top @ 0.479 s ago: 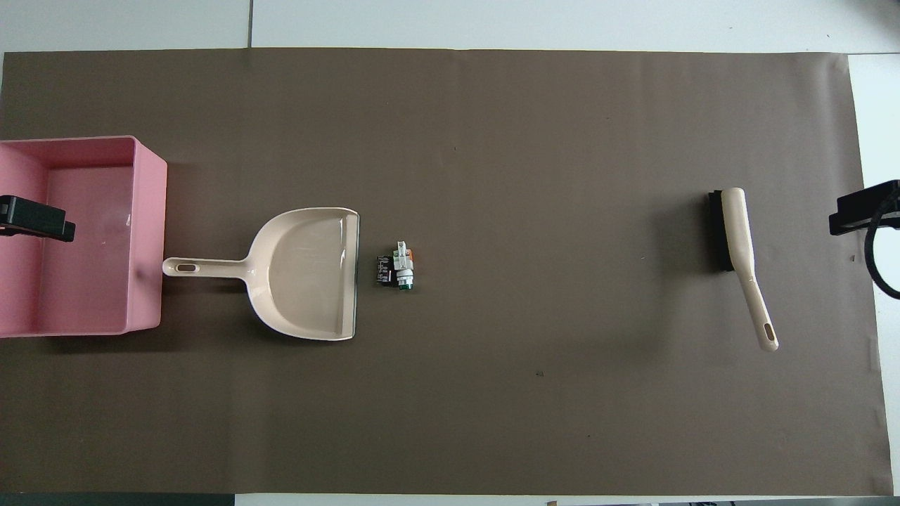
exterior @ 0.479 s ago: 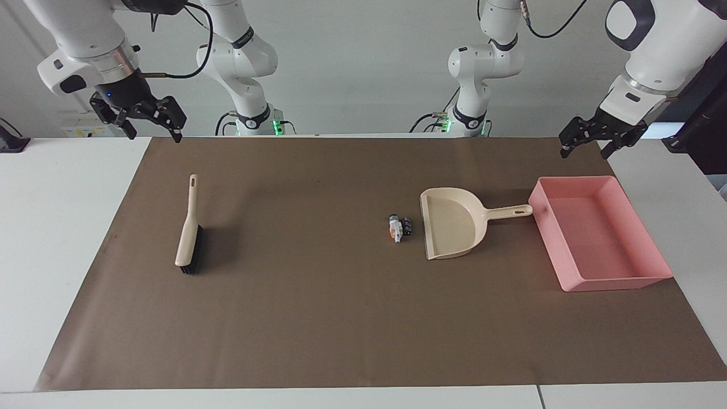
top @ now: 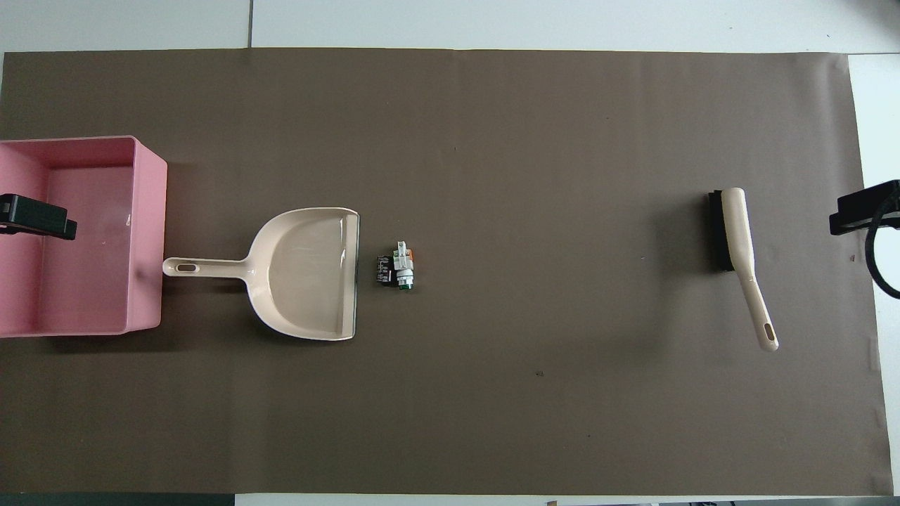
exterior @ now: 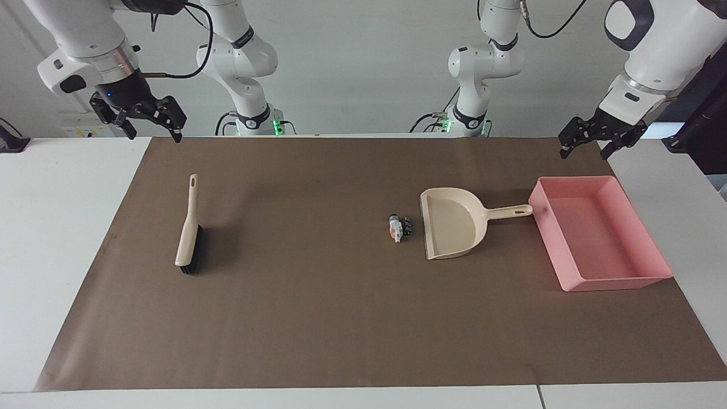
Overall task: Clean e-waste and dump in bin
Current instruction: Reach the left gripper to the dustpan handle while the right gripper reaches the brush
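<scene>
Facing view shows left pincer [exterior: 585, 145] and right pincer [exterior: 150, 125] raised, both spread wide, empty. Overhead shows only their tips. E-waste [exterior: 400, 228] lies just beside dustpan [exterior: 451, 224]; bin [exterior: 619, 277] at the handle end.

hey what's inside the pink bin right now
Nothing shows inside the pink bin. The e-waste lies on the brown mat beside the dustpan. In the overhead view the left gripper, raised, covers a small patch of the bin.

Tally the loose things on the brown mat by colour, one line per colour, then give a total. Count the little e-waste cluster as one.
Beige: 2, the dustpan and the brush
Pink: 1, the bin
Mixed white and dark: 1, the e-waste beside the dustpan's open edge
Total: 4
</scene>
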{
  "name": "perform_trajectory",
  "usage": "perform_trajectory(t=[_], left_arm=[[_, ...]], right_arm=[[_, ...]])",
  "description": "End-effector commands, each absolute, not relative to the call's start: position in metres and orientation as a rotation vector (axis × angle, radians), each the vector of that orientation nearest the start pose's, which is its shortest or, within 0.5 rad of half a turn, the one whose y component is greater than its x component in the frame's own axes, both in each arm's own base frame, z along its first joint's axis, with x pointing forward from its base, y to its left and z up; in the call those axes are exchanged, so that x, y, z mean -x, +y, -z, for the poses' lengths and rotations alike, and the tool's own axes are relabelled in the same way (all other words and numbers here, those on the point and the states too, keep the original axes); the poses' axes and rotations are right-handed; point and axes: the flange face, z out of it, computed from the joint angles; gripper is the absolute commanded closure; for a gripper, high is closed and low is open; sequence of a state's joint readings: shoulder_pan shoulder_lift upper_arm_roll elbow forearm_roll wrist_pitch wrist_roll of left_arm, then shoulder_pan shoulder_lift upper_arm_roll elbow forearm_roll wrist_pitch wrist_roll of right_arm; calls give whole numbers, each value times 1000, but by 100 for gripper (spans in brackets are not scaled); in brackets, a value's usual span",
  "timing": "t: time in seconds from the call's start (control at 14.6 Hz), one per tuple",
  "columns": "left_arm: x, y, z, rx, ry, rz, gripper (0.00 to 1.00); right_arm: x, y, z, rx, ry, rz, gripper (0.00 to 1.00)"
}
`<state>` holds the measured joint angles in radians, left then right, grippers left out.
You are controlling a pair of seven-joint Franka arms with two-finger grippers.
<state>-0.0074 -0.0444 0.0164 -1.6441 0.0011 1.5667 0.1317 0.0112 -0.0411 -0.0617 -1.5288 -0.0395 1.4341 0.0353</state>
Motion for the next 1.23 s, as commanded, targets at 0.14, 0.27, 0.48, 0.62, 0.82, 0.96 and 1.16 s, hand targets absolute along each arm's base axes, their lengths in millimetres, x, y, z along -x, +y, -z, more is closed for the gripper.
perform_trajectory(t=[0.14, 0.27, 0.48, 0.62, 0.82, 0.96, 1.16], left_arm=[[-532, 0, -616, 3120, 202, -52, 1], [-535, -10, -617, 3115, 249, -23, 2], [-536, -23, -615, 3040, 702, 28, 2], [-537, -26, -609, 2971, 959, 9, 2], [-533, -57, -588, 2805, 1399, -52, 2], [-533, -77, -570, 2675, 1634, -44, 2], [-536, -92, -542, 2444, 1973, -61, 2]], right_arm=[[-516, -31, -647, 3173, 115, -110, 1], [-512, -32, -638, 3172, 108, -101, 1], [-496, -39, -602, 3167, 109, -82, 1], [-485, -43, -562, 3161, 98, -63, 1], [-474, -56, -511, 3159, 91, -25, 1], [-474, -70, -480, 3160, 67, -19, 1], [-478, -83, -423, 3162, 62, -8, 1]])
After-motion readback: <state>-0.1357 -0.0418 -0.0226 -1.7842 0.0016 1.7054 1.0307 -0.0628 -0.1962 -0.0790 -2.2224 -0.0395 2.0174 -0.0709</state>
